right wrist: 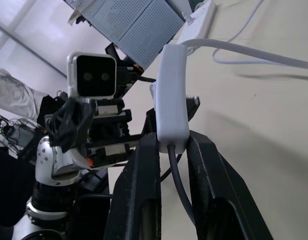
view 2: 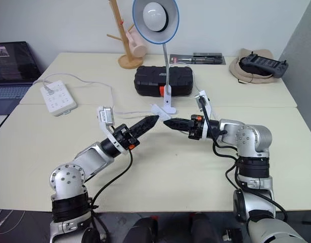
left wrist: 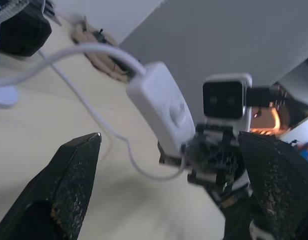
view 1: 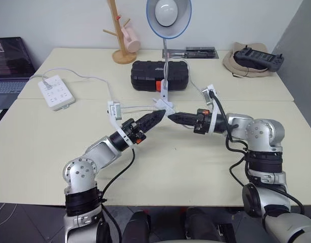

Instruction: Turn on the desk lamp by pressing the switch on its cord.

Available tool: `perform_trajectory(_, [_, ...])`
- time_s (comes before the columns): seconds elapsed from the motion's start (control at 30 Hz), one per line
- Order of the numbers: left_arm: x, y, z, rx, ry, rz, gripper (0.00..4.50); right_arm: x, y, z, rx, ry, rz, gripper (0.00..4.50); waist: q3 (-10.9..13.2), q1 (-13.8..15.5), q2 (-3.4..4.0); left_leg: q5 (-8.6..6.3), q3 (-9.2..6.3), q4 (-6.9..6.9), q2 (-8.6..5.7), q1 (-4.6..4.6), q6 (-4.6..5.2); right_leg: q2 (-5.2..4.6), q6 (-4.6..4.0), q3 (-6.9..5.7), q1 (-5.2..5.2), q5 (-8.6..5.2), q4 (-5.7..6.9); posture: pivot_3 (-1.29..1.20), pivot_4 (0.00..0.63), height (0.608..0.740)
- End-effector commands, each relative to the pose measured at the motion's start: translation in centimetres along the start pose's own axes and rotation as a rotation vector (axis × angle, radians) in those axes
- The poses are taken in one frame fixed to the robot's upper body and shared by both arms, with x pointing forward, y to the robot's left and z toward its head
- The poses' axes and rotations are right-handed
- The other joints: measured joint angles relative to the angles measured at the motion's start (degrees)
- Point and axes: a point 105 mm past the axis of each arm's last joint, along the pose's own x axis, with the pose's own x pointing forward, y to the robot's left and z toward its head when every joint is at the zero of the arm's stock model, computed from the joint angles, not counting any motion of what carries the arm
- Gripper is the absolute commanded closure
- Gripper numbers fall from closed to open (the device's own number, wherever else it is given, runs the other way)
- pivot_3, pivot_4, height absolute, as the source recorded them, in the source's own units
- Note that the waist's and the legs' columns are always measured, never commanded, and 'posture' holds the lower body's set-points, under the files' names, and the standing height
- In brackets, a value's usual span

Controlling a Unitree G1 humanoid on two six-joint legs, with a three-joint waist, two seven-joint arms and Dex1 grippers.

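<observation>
Switch (left wrist: 161,112), a smooth oblong of white plastic, is pinched in the closed right end effector (right wrist: 169,145) just before the lamp (view 1: 168,20) base; left end effector (left wrist: 169,165) gapes beside it.

The left gripper (left wrist: 169,190) has its two black fingers (left wrist: 68,185) spread wide apart, one at about seven o'clock and the other at about four o'clock. Between them, near the centre, the white oblong switch (left wrist: 161,112) hangs tilted above the table (left wrist: 68,130), its small button facing the camera. The cord (left wrist: 78,52) runs out of its upper end toward ten o'clock, and a thinner length loops down below it toward six o'clock. The right gripper (left wrist: 186,150) grips the lower end of the switch, with its small white camera box (left wrist: 225,97) just toward three o'clock. At eleven o'clock sit a black case (left wrist: 18,30) and a tan hat (left wrist: 101,55)
</observation>
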Motion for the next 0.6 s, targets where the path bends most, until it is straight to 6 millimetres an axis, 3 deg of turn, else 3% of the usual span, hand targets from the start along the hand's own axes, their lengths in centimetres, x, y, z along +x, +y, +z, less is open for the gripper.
perform_trajectory(0.03, [0.1, -0.7, 0.6, -0.042, -0.041, -0.048, 0.0, -0.6, 1.5, 0.8, -0.012, -0.038, 0.038, 4.12, 0.0, 0.0, 0.0, 0.0, -0.01, 0.0, -0.01, -0.01, 0.0, 0.0, 0.0, 0.0, 0.0, 0.0, 0.0, 0.0, 0.15, 0.74])
perform_trajectory(0.33, [1.4, -1.2, 0.1, -0.083, -0.038, -0.09, 0.0, -1.0, 2.2, 1.1, 0.033, -0.057, 0.066, 4.12, 0.0, 0.1, 0.0, 0.01, 0.0, 0.01, -0.04, -0.02, -0.01, 0.01, 0.0, 0.0, 0.02, 0.0, -0.04, 0.0, 0.15, 0.74])
perform_trajectory(0.43, [1.5, -1.1, 0.1, -0.075, -0.047, -0.076, 0.39, -1.1, 2.5, 1.3, 0.044, -0.06, 0.082, 4.12, 0.0, 0.1, 0.0, 0.01, 0.04, 0.0, -0.03, -0.02, -0.01, 0.01, 0.0, 0.02, 0.02, 0.0, -0.08, 0.0, 0.15, 0.74])
perform_trajectory(0.6, [1.6, -1.5, -0.3, -0.083, -0.041, -0.096, 1.51, -1.0, 2.6, 1.2, 0.053, -0.053, 0.089, 4.12, 0.0, 0.1, 0.0, 0.01, 0.04, -0.01, -0.03, -0.02, -0.01, 0.02, 0.0, 0.02, 0.02, 0.0, -0.09, 0.0, 0.15, 0.74])
